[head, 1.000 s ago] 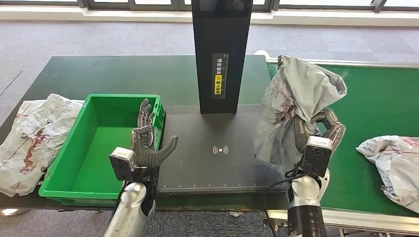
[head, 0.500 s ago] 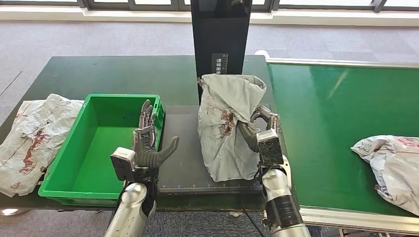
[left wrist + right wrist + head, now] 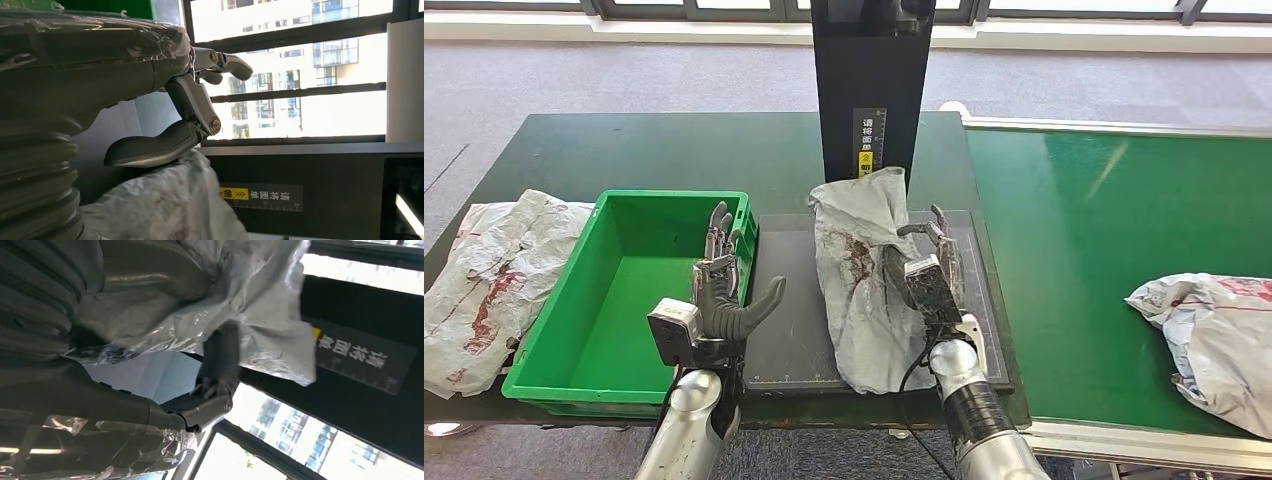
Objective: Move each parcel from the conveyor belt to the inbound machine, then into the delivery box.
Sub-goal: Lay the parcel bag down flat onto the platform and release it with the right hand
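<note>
Letting go of the grey parcel (image 3: 861, 275) with the right hand (image 3: 921, 268), fingers opening beside the crumpled plastic; the parcel's lower end rests on the dark scanner plate (image 3: 789, 300) of the inbound machine (image 3: 871, 90), just in front of its black column. The right wrist view adds the thumb (image 3: 220, 357) still across the bag's film, with the column's yellow-marked label (image 3: 357, 357) behind. Left hand (image 3: 724, 290) upright at the green delivery box (image 3: 564, 330) rim, fingers spread, holding nothing. The left wrist view confirms that: thumb (image 3: 155, 147) and fingers apart, parcel below. Another parcel (image 3: 1214, 335) lies on the green conveyor belt (image 3: 1104, 230); a third (image 3: 484, 280) lies on the table left of the box.
</note>
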`<state>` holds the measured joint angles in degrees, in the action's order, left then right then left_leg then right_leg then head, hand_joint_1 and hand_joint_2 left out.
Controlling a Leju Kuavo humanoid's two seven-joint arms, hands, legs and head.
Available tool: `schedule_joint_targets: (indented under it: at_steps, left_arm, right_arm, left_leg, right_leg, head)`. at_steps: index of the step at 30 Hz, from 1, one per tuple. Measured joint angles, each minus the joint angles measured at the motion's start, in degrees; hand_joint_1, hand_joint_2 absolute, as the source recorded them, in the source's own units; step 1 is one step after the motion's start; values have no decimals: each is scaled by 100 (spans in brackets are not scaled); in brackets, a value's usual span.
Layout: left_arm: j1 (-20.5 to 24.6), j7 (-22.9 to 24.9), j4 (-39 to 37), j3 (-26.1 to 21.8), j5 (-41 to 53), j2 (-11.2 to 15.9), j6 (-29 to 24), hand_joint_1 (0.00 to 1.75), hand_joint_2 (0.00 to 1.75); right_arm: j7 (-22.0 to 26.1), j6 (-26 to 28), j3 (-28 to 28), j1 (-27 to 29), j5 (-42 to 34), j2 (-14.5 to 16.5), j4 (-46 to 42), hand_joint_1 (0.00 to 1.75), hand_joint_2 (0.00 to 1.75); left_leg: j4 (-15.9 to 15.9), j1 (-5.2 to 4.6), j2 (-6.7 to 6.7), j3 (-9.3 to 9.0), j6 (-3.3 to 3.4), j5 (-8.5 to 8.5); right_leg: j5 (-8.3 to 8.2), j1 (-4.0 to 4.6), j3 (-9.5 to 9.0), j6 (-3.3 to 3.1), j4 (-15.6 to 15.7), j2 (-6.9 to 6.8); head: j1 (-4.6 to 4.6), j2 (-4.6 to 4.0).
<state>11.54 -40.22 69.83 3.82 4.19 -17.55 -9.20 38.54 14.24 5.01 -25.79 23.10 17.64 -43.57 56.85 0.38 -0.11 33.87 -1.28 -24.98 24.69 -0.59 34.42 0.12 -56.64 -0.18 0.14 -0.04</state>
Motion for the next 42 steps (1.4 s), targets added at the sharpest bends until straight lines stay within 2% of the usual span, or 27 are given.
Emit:
schedule_joint_targets:
  at_steps: [3,7,10,22,29,32,34,39,42]
  left_arm:
    - [0,1,2,2,-7,2,-84,0,175]
    - [-2,0,6,5,5,2,-256,0,175]
    - [-1,1,-1,8,26,2,-362,0,175]
    - [6,0,-51,17,69,2,-396,0,175]
    - [61,0,-226,131,408,3,-581,0,175]
    - [275,37,-888,460,1198,-14,-871,0,175]
    - [543,236,-1547,796,1691,-63,-1136,0,175]
    - [1351,1295,-2906,1962,1867,-245,-1777,0,175]
    - [1709,1758,-3475,2551,1820,-291,-1891,0,175]
  right_arm:
    - [29,332,0,-75,86,0,241,0,0]
    - [-35,1109,-2,-105,298,-5,338,0,0]
    - [-200,1421,-2,-108,516,-17,350,0,0]
    - [-187,1619,-2,-79,672,-20,350,0,0]
    - [112,2023,0,118,631,-20,-46,0,0]
    - [166,2428,21,404,411,-18,-759,0,0]
    - [173,2538,31,601,406,-3,-1303,0,0]
    - [176,2575,31,987,630,55,-2479,0,0]
    - [174,2577,28,1095,761,66,-2966,0,0]
  left_leg:
    - [0,0,-1,0,0,0]
    - [0,0,0,0,0,0]
    - [0,0,1,0,0,0]
    - [1,0,1,0,0,0]
    - [3,0,-4,-1,0,0]
    - [6,-1,-17,0,2,-1]
    - [7,-2,-15,1,4,-2]
    - [10,-7,-9,2,9,-5]
    - [10,-9,-7,0,10,-4]
  right_leg:
    - [0,1,0,0,0,0]
    - [0,1,1,0,0,1]
    - [0,0,2,0,0,1]
    - [0,0,2,0,0,1]
    - [0,-1,4,0,1,-4]
    - [1,-5,4,1,2,-18]
    - [0,-8,4,2,2,-17]
    - [-4,-13,3,7,2,-12]
    - [-5,-13,2,7,2,-10]
  head:
    - [0,1]
    - [0,1]
    - [1,0]
    - [0,0]
    - [-1,1]
    - [2,1]
    - [2,1]
    - [3,1]
    - [4,1]
